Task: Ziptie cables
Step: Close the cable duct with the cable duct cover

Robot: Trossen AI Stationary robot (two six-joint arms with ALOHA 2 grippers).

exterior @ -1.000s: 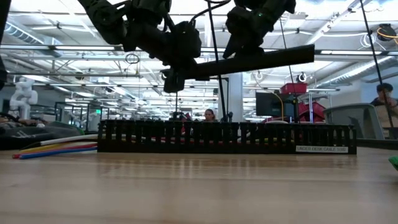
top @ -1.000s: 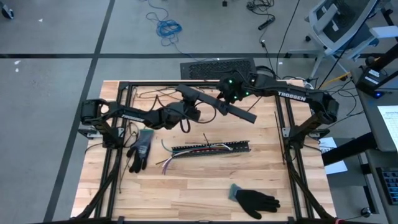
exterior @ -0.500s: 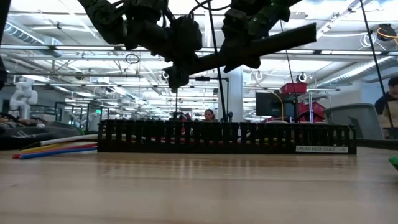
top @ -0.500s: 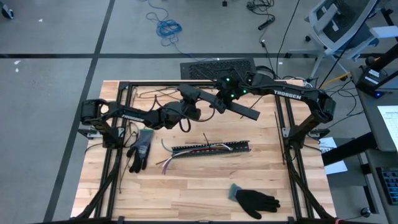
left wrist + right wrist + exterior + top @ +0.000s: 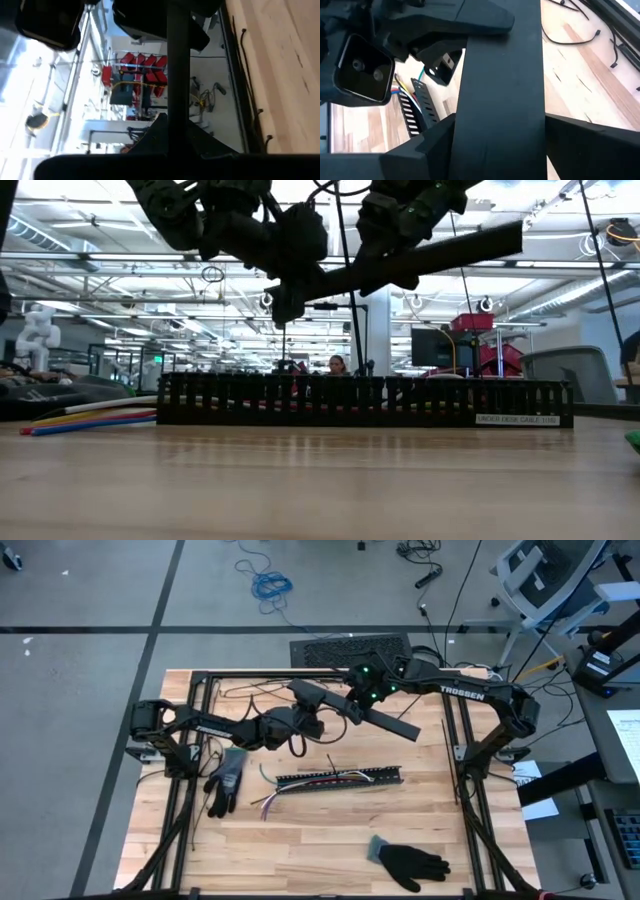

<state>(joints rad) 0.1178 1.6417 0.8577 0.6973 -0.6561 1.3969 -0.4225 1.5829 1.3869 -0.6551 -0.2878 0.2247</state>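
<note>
Wooden desk (image 5: 300, 850), seen from above, carries a black slotted plastic cable duct (image 5: 340, 778) lying across its middle. The cables (image 5: 264, 802), a loose bundle of thin white, grey, orange, blue and green wires, run along the duct and fan out past its left end onto the wood. A grey and black work glove (image 5: 226, 780) lies just left of them, and a black glove with a teal cuff (image 5: 408, 862) lies near the front edge. Above the duct, both arms carry a long flat black plastic strip (image 5: 390, 722) in the air. The left gripper (image 5: 318, 712) meets it near its left end and the right gripper (image 5: 365, 705) near its middle.

From desk height, the strip (image 5: 440, 255) hangs tilted well above the duct (image 5: 365, 401). The cables (image 5: 90, 419) rest on the wood beside the duct's end.

Past the left wrist, the strip (image 5: 177, 75) shows edge-on, with the left jaws pinched narrow on it.

Past the right wrist, the strip (image 5: 500, 90) fills the gap between the right jaws, which stand wide and clasp it across its breadth. Below lie the duct (image 5: 417, 107) and the cables (image 5: 400, 91).
</note>
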